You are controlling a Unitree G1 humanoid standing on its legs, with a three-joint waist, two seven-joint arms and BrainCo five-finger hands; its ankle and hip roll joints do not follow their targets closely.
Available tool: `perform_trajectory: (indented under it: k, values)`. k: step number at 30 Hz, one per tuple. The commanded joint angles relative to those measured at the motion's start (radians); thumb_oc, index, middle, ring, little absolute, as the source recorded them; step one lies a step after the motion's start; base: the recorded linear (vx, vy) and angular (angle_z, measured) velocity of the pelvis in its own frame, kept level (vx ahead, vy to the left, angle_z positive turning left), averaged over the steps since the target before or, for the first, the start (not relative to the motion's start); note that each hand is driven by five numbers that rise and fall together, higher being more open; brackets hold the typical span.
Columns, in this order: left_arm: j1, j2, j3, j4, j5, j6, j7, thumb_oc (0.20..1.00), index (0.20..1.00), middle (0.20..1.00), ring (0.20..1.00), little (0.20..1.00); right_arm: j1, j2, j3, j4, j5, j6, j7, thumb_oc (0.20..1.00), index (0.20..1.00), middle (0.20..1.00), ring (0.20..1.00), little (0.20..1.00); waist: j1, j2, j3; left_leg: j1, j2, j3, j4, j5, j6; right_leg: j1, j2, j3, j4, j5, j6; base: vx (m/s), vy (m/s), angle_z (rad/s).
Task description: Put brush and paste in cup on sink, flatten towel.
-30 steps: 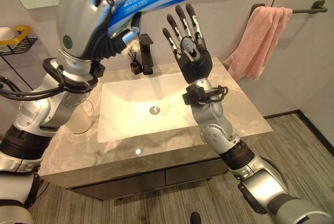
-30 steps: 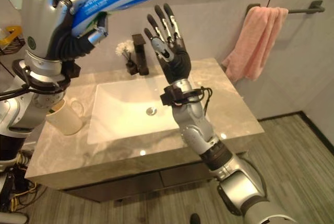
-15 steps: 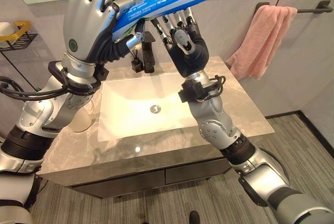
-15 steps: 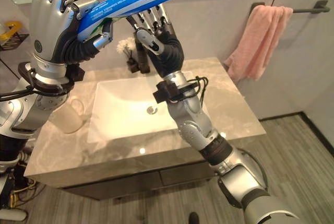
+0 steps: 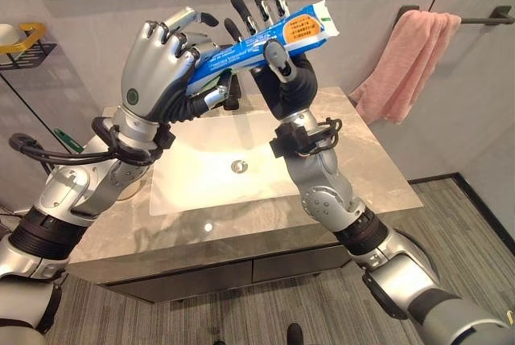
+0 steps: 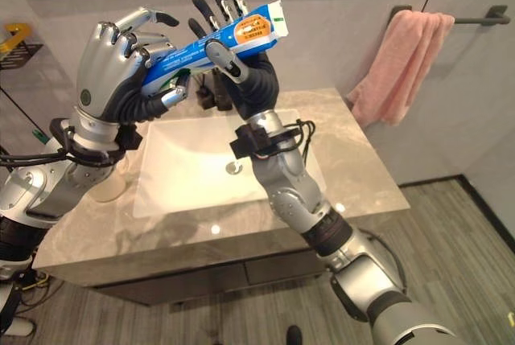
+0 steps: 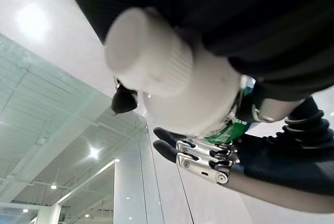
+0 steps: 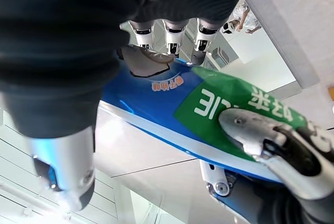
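Paste [image 5: 261, 43] held high over sink [image 5: 193, 192], cap end in curled left hand [image 5: 161, 63]; right hand [image 5: 282, 71] thumb on tube, fingers straight, grip unsettled; could slip in handover, drop into basin; cup [image 6: 109, 184] well below.

Blue toothpaste tube [image 5: 265, 41] with orange badge, green-white end; pink towel [image 5: 405, 63] upper right; grey marbled counter [image 5: 378, 170]; white basin [image 5: 209, 170].

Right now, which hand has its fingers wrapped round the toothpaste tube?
The left hand: fingers curled round the toothpaste tube. The right hand has straight fingers, thumb on it.
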Motion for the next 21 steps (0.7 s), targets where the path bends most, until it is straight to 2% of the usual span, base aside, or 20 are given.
perform_trajectory:
  k: [1,11,12,15,16,21]
  values:
    - [-0.028,0.041,0.003,-0.007,-0.070,0.002,0.002,0.200,0.200,0.200,0.200,0.200,-0.119,0.042,-0.024,-0.011,-0.026,-0.045,-0.001,0.200,0.200,0.200,0.200,0.200,0.008,-0.055,-0.031,0.000,0.018,0.027,0.003,-0.014,-0.012,0.084,-0.106,0.005,-0.001,-0.065,0.073,0.00,0.000,0.00]
    - [-0.006,0.003,0.036,-0.014,-0.068,0.013,0.026,0.200,0.200,0.200,0.200,0.200,-0.075,0.072,-0.056,-0.012,-0.032,-0.069,-0.029,0.200,0.200,0.200,0.200,0.200,0.010,-0.047,-0.030,-0.005,0.019,0.020,0.003,-0.012,-0.013,0.088,-0.108,-0.004,-0.001,-0.069,0.069,0.00,0.000,0.00]
    - [0.001,-0.009,0.048,-0.019,-0.068,0.013,0.034,0.460,0.460,0.460,0.460,0.460,-0.067,0.083,-0.071,-0.014,-0.040,-0.079,-0.044,0.200,0.200,0.200,0.200,0.200,0.011,-0.045,-0.029,-0.005,0.018,0.018,0.003,-0.011,-0.013,0.090,-0.108,-0.009,-0.001,-0.069,0.068,0.00,0.000,0.00]
    - [0.012,-0.019,0.061,-0.025,-0.066,0.015,0.042,0.564,0.564,0.564,0.564,0.564,-0.062,0.094,-0.087,-0.015,-0.048,-0.089,-0.059,0.200,0.200,0.200,0.200,0.200,0.013,-0.043,-0.028,-0.007,0.017,0.015,0.003,-0.010,-0.013,0.091,-0.109,-0.011,-0.001,-0.070,0.067,0.00,-0.001,0.02]
    - [0.039,-0.035,0.084,-0.038,-0.071,0.020,0.049,1.000,1.000,1.000,1.000,1.000,-0.054,0.105,-0.110,-0.020,-0.064,-0.105,-0.082,0.200,0.200,0.200,0.200,0.200,0.017,-0.041,-0.028,-0.008,0.016,0.009,0.003,-0.010,-0.013,0.094,-0.110,-0.016,-0.001,-0.070,0.066,0.00,0.000,0.00]
    - [0.074,-0.080,0.128,-0.069,-0.060,0.041,0.085,1.000,1.000,1.000,1.000,1.000,-0.048,0.129,-0.148,-0.029,-0.098,-0.124,-0.124,0.200,0.200,0.200,0.200,0.200,0.028,-0.040,-0.024,-0.014,0.013,-0.002,0.003,-0.010,-0.011,0.097,-0.112,-0.025,-0.001,-0.074,0.064,0.00,-0.004,0.02]
